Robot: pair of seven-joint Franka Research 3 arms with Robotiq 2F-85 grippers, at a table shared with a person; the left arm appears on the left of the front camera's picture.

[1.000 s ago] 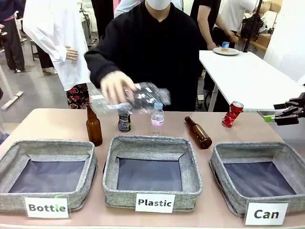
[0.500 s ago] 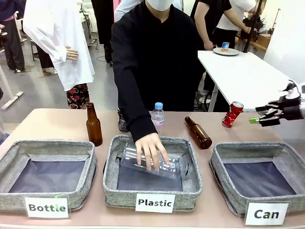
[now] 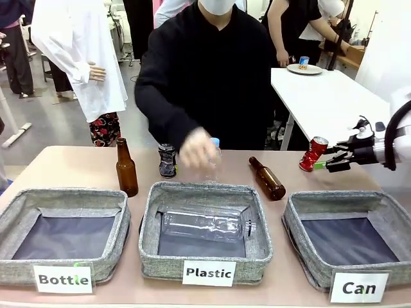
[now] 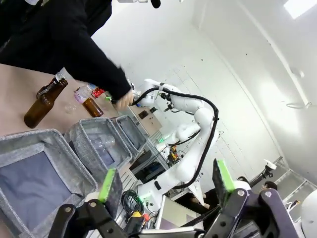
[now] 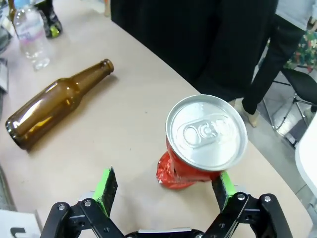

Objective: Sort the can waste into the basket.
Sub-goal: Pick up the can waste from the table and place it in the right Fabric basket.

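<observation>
On table (image 3: 77, 163) far right, red can (image 3: 313, 153) leans, silver top toward spread-open right gripper (image 3: 323, 160).

right pincer (image 3: 323, 163): jaws apart, held level (aimed toward robot's left) | left pincer (image 4: 165, 178): jaws apart

The pale pink counter (image 3: 70, 168) stands on a grey floor (image 3: 38, 128). Behind it to the right is a white table (image 3: 334, 109) carrying a small plate (image 3: 304, 69). In the left wrist view, white walls (image 4: 208, 54) rise to a bright ceiling light (image 4: 300, 6).
</observation>
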